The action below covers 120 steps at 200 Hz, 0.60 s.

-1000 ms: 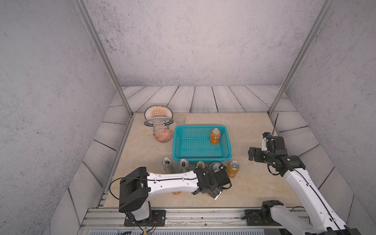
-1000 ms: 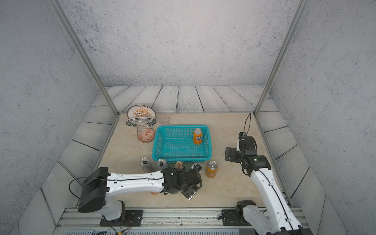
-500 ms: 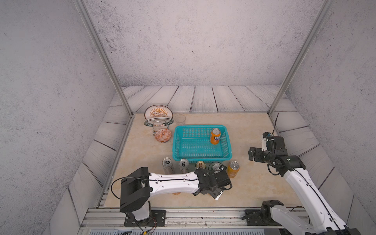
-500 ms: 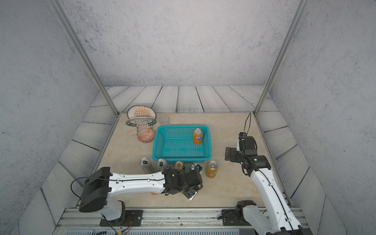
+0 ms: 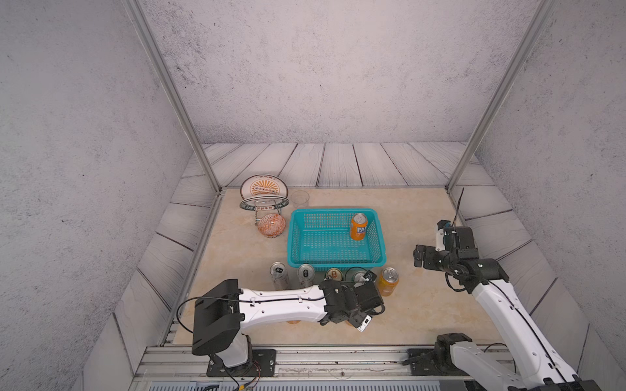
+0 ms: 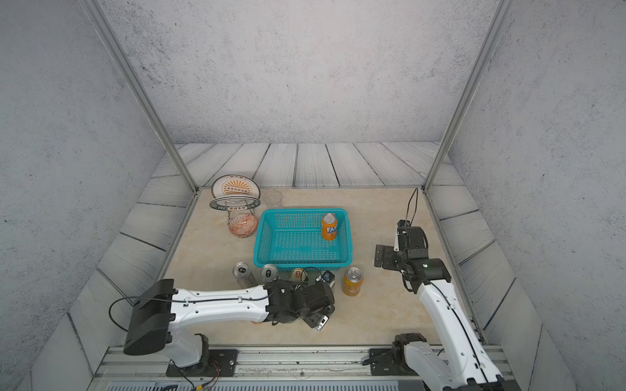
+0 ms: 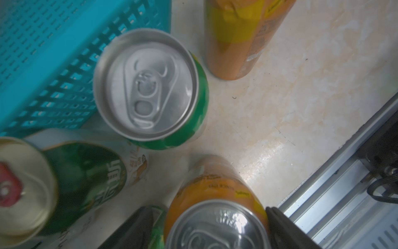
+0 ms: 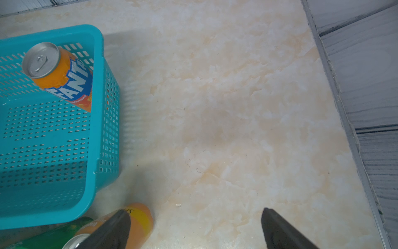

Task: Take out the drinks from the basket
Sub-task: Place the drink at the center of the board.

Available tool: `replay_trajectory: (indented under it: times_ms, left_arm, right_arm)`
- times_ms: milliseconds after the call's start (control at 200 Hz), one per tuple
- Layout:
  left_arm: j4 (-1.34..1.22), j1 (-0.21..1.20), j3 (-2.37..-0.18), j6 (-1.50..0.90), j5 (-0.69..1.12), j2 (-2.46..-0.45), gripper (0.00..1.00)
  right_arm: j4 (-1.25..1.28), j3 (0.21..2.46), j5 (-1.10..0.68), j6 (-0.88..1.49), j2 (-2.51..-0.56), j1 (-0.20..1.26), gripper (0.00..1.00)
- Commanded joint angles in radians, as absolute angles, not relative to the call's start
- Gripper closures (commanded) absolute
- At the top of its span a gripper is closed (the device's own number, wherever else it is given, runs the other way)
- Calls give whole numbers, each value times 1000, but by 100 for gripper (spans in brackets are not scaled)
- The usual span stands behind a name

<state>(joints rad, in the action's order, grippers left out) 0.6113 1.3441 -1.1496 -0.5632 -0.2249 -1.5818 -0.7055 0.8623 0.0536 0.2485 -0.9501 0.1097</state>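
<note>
The left gripper (image 7: 206,208) hangs over the orange can (image 7: 215,224) standing on the table (image 7: 269,107). Its jaws are spread to either side of the lid, with a gap showing at one finger, so nothing is clamped. In both top views the basket (image 5: 333,210) lies at its 12 o'clock. The right gripper (image 8: 193,210) is spread wide above the table. The only drink in the basket, the Fanta can (image 5: 358,227), stands at its 10 o'clock, in the basket's 1 o'clock corner. Its label reads "FANTA", white on blue. The gold-topped green can (image 7: 81,172) bears Chinese characters. Other print is too blurred to read.
</note>
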Motion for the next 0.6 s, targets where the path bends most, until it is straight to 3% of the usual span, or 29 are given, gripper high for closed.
replay_trajectory:
  times_ms: [0, 240, 595]
  left_arm:
    - [686, 1345, -1193, -551, -310, -1519, 10]
    - [724, 1344, -1209, -501, -427, -1397, 0]
    - [735, 1237, -1199, -391, -457, -1237, 1]
  right_arm:
    - [-710, 865, 48, 234, -952, 106, 1]
    - [-712, 865, 47, 235, -953, 104, 0]
    - [-707, 866, 23, 233, -956, 105, 1]
